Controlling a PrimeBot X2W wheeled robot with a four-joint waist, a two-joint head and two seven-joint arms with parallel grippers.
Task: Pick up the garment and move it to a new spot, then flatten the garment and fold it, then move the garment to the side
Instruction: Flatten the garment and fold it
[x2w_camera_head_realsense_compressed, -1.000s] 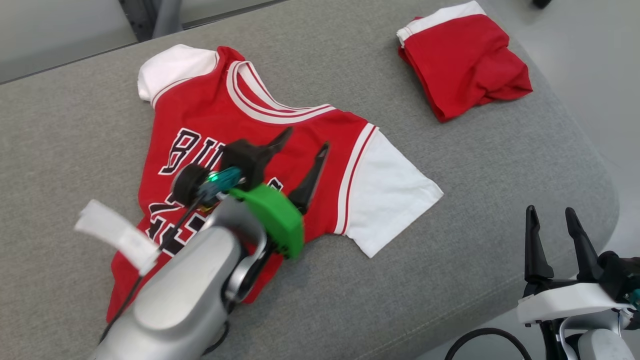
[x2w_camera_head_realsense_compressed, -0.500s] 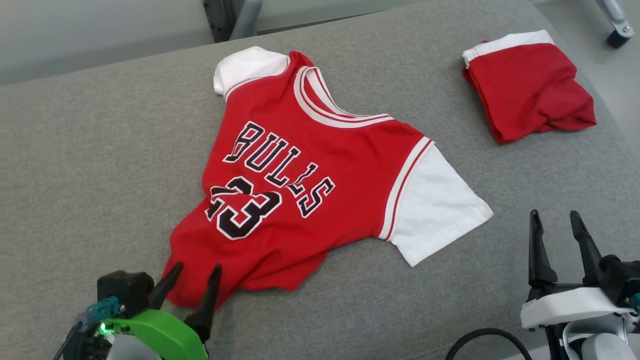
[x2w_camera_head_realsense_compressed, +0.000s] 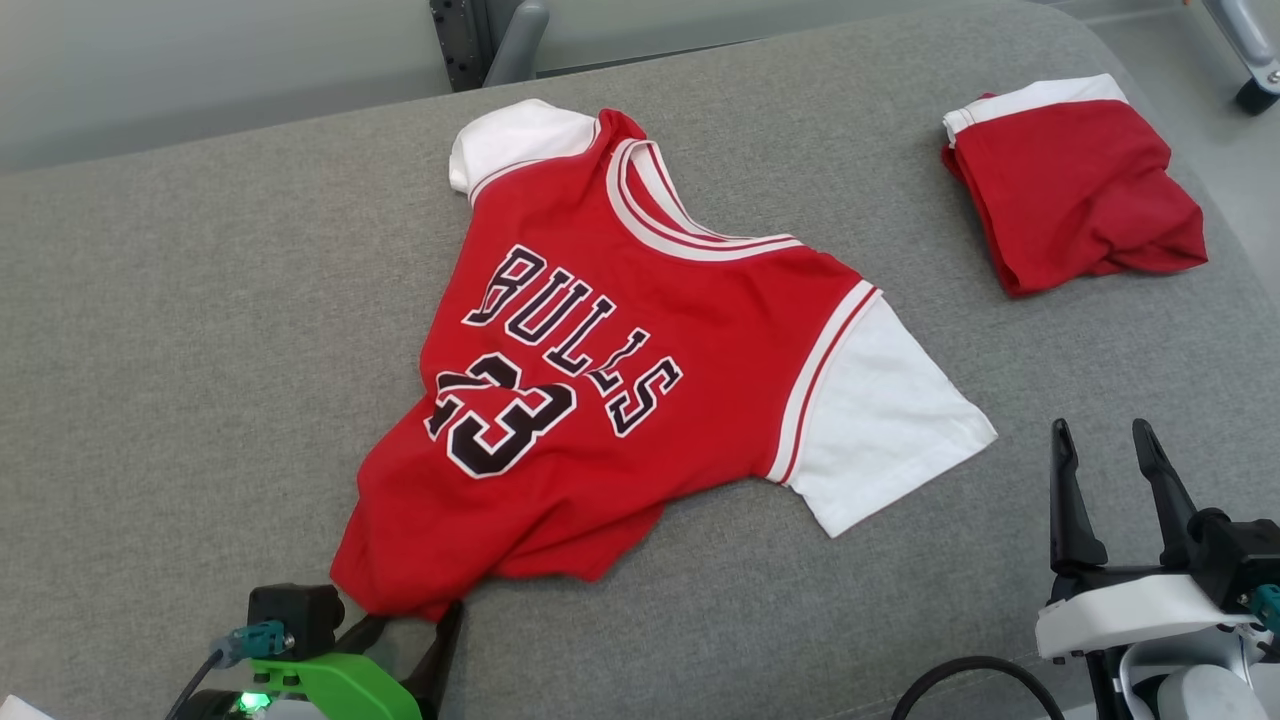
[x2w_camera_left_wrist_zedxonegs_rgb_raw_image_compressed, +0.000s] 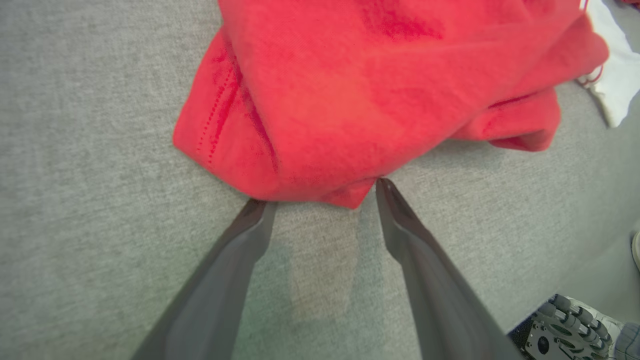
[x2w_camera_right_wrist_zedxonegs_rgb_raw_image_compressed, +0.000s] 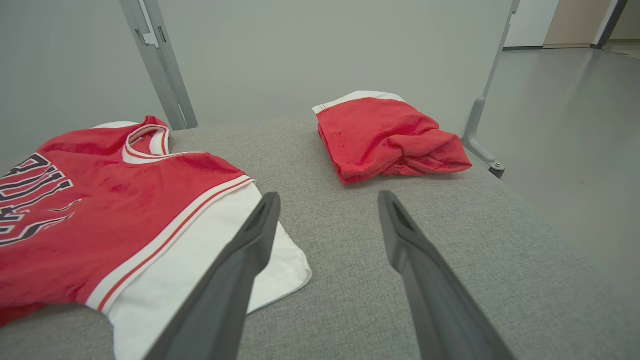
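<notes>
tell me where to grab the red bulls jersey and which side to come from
Take the jersey by its bunched lower hem corner, coming in low from the near edge of the grey cushion. That corner is folded into a thick lip, right at the tips of the open left pincer, so probably the easiest bite; the rest lies flat with little to pinch.

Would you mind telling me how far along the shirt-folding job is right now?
Done: the shirt lies spread, print up, on the grey cushion, though its hem is bunched. In hand: the left gripper, fingers open, sits at the hem's corner, gripping nothing; the right gripper waits open, off to the side. Left: smoothing the hem, folding, and moving it aside, perhaps near the folded red garment.
</notes>
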